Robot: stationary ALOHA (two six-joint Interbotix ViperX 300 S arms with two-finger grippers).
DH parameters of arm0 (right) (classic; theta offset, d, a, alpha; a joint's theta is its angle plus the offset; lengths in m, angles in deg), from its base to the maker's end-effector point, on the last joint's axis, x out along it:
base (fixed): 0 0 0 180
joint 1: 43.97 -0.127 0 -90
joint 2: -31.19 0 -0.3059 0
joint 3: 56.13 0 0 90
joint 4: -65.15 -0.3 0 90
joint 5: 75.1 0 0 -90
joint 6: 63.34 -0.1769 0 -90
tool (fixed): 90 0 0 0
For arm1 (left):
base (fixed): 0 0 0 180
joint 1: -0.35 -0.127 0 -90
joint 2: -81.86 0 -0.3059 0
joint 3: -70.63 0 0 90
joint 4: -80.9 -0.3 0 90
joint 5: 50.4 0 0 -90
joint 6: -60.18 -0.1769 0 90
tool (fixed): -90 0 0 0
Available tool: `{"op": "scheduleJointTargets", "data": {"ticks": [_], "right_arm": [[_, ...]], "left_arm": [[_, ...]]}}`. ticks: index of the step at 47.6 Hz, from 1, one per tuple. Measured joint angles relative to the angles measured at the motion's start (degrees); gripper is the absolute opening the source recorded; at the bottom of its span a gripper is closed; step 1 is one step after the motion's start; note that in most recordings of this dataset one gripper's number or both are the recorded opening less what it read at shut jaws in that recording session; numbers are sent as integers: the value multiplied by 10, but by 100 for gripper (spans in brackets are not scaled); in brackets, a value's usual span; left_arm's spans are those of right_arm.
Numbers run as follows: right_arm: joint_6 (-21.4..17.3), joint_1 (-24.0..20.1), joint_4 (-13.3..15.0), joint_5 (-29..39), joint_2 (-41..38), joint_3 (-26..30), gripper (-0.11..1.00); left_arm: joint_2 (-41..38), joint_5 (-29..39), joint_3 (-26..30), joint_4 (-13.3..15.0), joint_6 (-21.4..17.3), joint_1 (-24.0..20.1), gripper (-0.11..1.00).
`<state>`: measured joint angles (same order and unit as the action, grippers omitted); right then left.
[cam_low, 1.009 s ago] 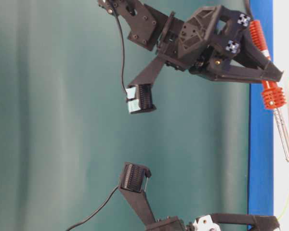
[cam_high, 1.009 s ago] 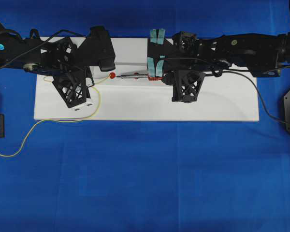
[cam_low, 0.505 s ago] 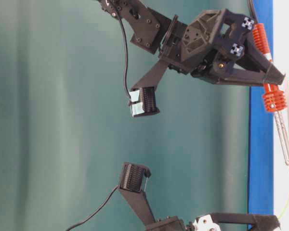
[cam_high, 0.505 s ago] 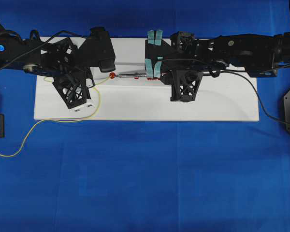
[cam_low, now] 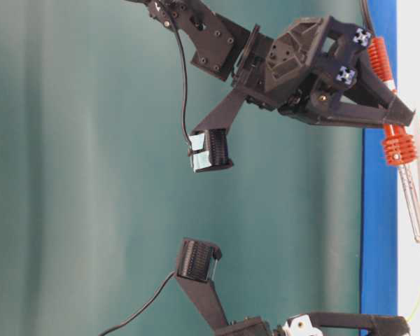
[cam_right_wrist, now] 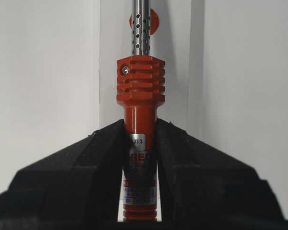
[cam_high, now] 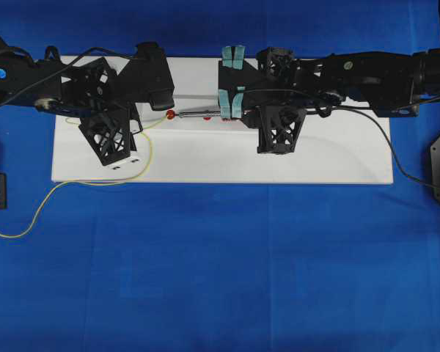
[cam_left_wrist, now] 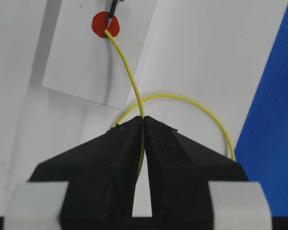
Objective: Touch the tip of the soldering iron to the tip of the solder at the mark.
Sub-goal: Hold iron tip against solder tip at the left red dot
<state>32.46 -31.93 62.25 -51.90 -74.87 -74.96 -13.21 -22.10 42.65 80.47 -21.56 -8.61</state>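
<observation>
Here, in the left wrist view, we see the left claw closed on the solder, whose end lies on the red mark beside the dark iron tip. The right wrist view shows us the right claw gripping the soldering iron by its handle over the white board.
</observation>
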Motion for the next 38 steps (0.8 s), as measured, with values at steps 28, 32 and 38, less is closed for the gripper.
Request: {"op": "scheduleJointTargets", "data": {"ticks": [28, 32, 38], "right_arm": [[0, 0, 5, -4, -3, 1, 6], [0, 0, 6, -3, -3, 1, 6], [0, 1, 7, -4, -4, 1, 6]], "left_arm": [[0, -5, 0, 1, -3, 0, 2], [0, -6, -1, 0, -3, 1, 2], [0, -5, 0, 1, -3, 1, 2]]}}
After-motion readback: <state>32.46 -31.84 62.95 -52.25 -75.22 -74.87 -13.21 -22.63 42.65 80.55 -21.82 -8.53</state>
